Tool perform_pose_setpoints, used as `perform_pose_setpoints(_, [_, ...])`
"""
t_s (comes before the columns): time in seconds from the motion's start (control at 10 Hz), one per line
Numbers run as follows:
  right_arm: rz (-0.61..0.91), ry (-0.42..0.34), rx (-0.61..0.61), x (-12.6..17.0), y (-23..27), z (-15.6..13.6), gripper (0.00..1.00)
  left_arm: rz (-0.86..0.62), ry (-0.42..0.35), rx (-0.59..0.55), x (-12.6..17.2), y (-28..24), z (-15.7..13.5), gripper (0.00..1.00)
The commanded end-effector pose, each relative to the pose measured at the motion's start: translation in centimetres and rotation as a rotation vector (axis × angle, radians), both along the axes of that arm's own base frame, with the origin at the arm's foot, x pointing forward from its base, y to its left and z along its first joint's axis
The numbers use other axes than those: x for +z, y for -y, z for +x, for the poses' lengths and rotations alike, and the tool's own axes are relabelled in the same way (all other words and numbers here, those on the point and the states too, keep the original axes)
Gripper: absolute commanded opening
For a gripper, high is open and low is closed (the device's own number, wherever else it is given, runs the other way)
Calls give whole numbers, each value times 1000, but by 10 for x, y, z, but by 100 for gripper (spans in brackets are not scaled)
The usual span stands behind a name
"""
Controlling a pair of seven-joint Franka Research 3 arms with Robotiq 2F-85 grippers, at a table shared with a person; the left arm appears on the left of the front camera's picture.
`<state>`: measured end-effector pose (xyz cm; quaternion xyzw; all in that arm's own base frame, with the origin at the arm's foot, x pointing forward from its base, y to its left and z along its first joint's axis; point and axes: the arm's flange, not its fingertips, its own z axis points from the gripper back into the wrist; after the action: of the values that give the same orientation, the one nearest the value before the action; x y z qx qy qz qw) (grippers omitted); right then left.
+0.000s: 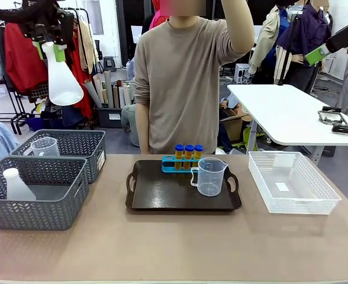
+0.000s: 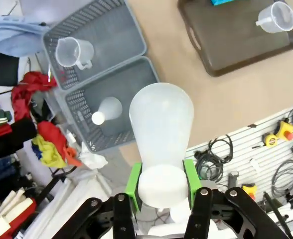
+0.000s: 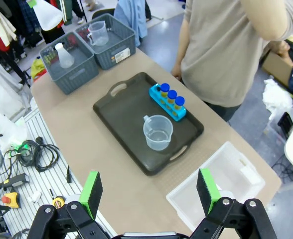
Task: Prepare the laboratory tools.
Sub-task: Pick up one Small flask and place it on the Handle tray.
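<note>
The left hand (image 2: 161,191) pinches a translucent white conical flask (image 1: 62,77) by its neck, high above the bench's left edge; the right hand (image 3: 149,191) hangs spread. Next it needs lowering onto the dark brown tray (image 1: 162,195) beside the clear beaker (image 1: 210,176)

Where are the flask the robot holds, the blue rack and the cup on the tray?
Flask (image 1: 63,83): front view, its wide body.
Rack (image 3: 169,103): right wrist view, its blue top beside the tubes.
Cup (image 1: 209,176): front view, its clear side wall.
</note>
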<state>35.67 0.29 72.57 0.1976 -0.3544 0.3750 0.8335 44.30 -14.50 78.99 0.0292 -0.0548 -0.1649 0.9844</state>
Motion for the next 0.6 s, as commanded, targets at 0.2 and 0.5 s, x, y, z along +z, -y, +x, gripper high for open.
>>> perform_pose_setpoints(0.2, [14,5,15,0,-1,-1,100,-25,-34,-18,-37,7,10,0])
perform_pose_setpoints(0.5, [14,5,15,0,-1,-1,100,-24,28,-66,-52,33,19,0])
